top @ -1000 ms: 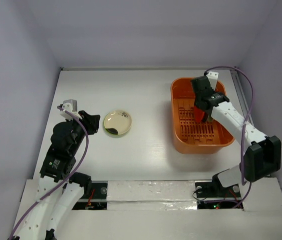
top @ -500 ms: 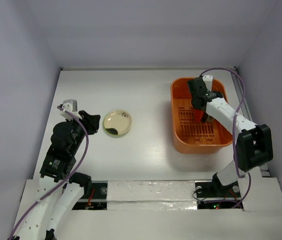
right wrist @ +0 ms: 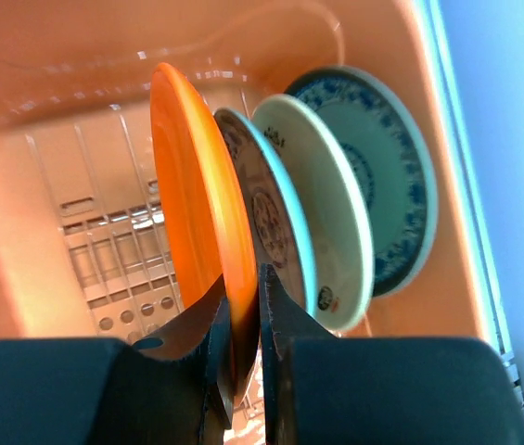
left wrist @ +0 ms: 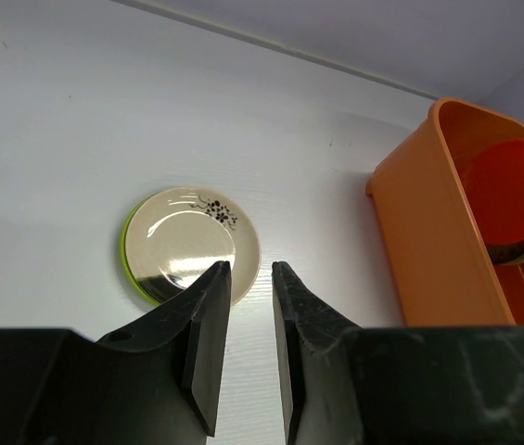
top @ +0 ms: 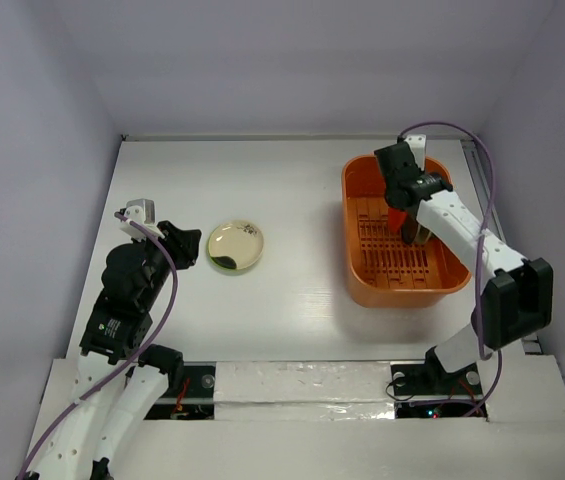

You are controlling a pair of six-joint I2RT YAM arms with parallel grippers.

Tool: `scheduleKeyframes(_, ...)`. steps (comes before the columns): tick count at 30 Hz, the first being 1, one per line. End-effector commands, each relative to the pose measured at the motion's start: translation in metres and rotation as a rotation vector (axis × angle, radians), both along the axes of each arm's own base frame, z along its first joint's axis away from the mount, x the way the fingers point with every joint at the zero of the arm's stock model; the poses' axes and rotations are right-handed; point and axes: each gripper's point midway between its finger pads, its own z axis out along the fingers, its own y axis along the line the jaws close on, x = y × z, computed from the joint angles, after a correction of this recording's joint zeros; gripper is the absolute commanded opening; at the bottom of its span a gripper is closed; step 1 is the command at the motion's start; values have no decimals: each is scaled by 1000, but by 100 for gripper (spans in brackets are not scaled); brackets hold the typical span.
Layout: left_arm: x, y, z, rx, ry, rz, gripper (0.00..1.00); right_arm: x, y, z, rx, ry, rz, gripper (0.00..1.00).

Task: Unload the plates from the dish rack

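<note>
The orange dish rack (top: pixel 348 235) stands at the right of the table. Several plates stand on edge in it. My right gripper (top: pixel 400 222) reaches down into the rack and is shut on the rim of the red-orange plate (right wrist: pixel 192 185), one finger on each face. Behind that plate stand a teal-rimmed plate (right wrist: pixel 275 227), a pale plate (right wrist: pixel 326 185) and a dark blue-patterned plate (right wrist: pixel 396 158). The lime green plate (top: pixel 235 246) lies flat on the table, its cream face up. My left gripper (top: pixel 192 245) hovers just left of it, jaws slightly apart and empty.
White side walls close the table in on the left and right, and the rack sits close to the right wall. In the left wrist view the rack's wall (left wrist: pixel 424 232) and the red-orange plate (left wrist: pixel 507 190) show at the right.
My right wrist has shifted a little toward the far end of the rack, still around the red-orange plate. The left arm and the lime green plate have not moved.
</note>
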Motion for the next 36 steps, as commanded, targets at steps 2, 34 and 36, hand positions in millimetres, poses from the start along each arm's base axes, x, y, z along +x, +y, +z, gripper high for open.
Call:
scheduleKeyframes(2,1,-1,8,-6,-36,-5,22,-9,-3,71,-13,-142,7,0)
scheduleKeyframes(34,3,0,6,-6,-31,4,26,-29,418,12,1066,-51,715,2)
scheduleKeyframes(36,3,0,6,-6,-31,4,26,-33,424,-19,1055,7,689,3)
